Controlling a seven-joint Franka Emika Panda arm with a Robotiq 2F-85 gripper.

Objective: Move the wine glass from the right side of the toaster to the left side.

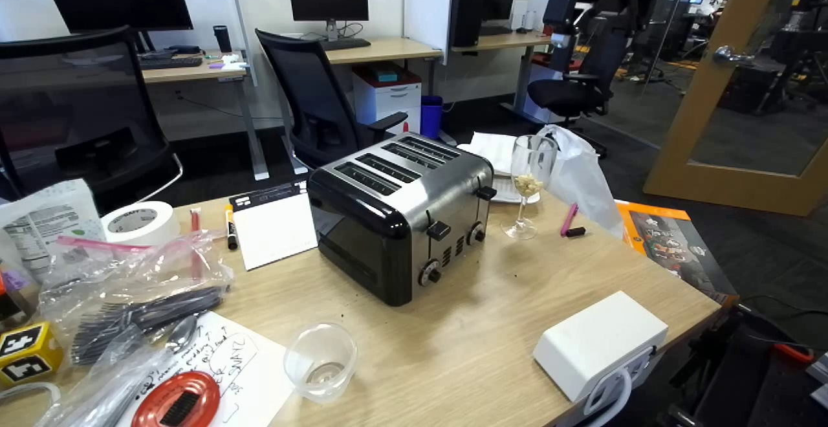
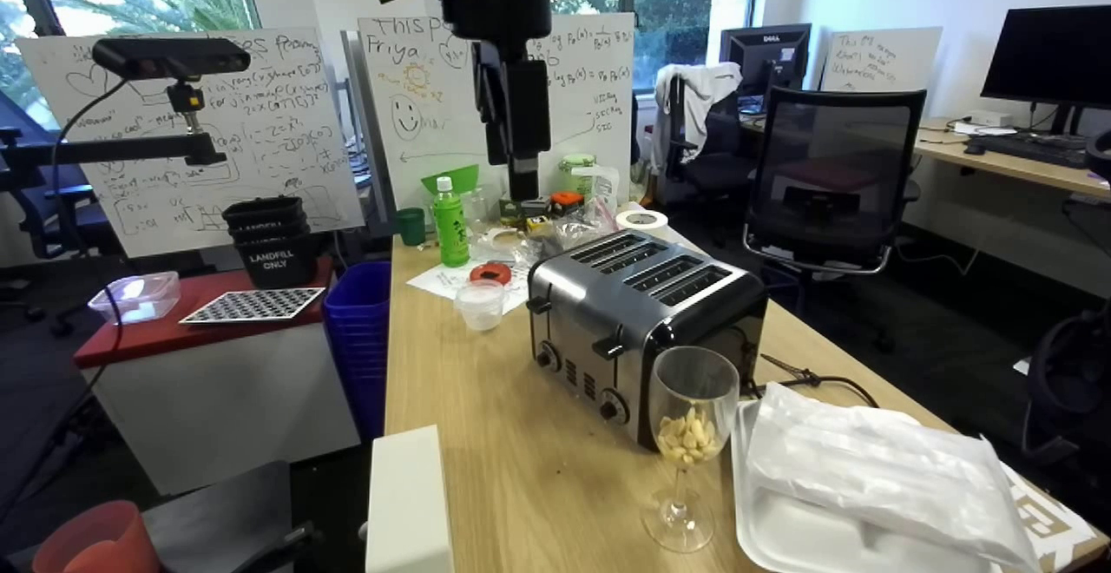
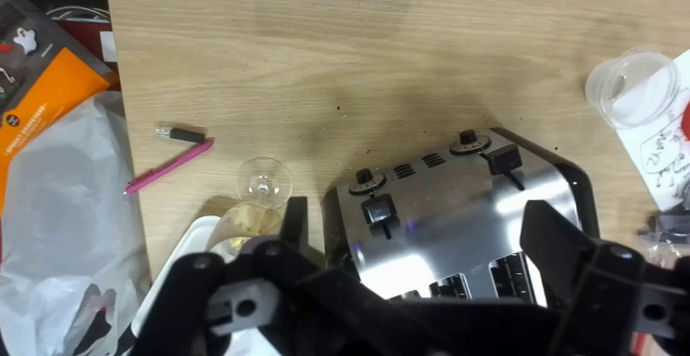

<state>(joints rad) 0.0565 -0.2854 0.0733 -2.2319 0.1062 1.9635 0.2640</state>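
The wine glass [image 1: 527, 185] stands upright on the table at the right end of the toaster [image 1: 363, 246] in an exterior view, with pale yellowish pieces in its bowl. In an exterior view the glass [image 2: 688, 436] stands in front of the toaster's near end [image 2: 638, 312]. My gripper [image 2: 521, 182] hangs in the air well above the table there. In the wrist view my gripper [image 3: 415, 205] is open and empty, with its fingers spread over the toaster [image 3: 431, 199]. The glass [image 3: 252, 218] lies just outside the left finger; its rim is partly hidden by the gripper.
A white tray with plastic wrap [image 2: 877, 477] is close beside the glass. A pink pen [image 1: 569, 218] lies near it. A white box [image 1: 601, 343] stands at the front edge. A clear cup [image 1: 321, 362], a white pad [image 1: 275, 236] and plastic bags [image 1: 129, 272] lie beyond the toaster's other end.
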